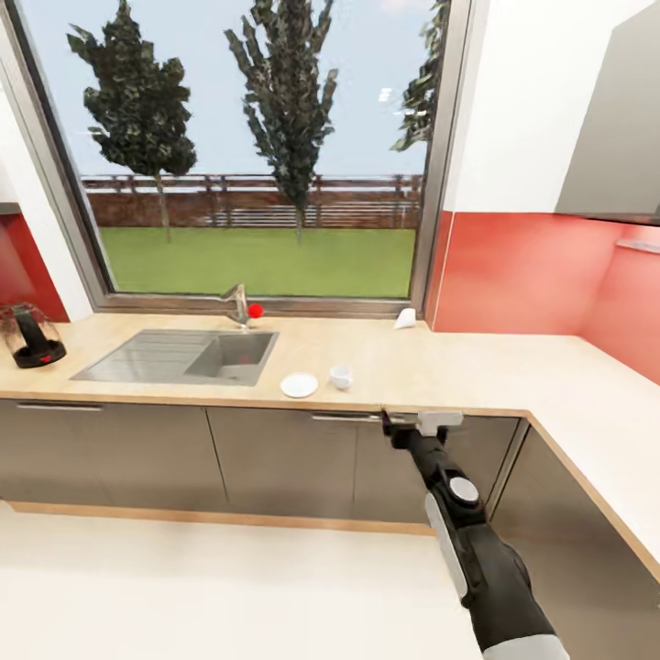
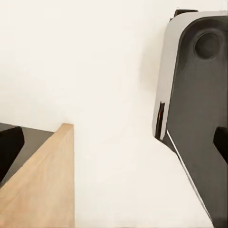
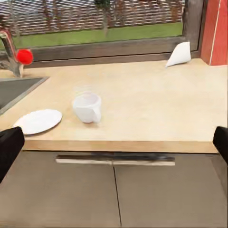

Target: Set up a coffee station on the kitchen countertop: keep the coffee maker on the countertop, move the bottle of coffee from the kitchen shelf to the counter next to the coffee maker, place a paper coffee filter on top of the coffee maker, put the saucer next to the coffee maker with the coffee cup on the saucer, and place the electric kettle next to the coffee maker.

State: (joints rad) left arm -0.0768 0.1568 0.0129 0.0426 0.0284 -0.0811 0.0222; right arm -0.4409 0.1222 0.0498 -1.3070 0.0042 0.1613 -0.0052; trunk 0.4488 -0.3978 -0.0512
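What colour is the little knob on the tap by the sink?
Bright red. The knob shows best in the right wrist view, beside the metal tap.

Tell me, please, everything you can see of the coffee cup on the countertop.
The coffee cup is small, plain white, and looks ceramic. It stands upright and looks empty, its open mouth up, on the light wooden countertop near the front edge. It stands beside the white saucer, apart from it, not on it. Its handle is clear in the right wrist view, on the cup's right side. Nothing touches it but the countertop; the right gripper is short of it, at the counter's front edge.
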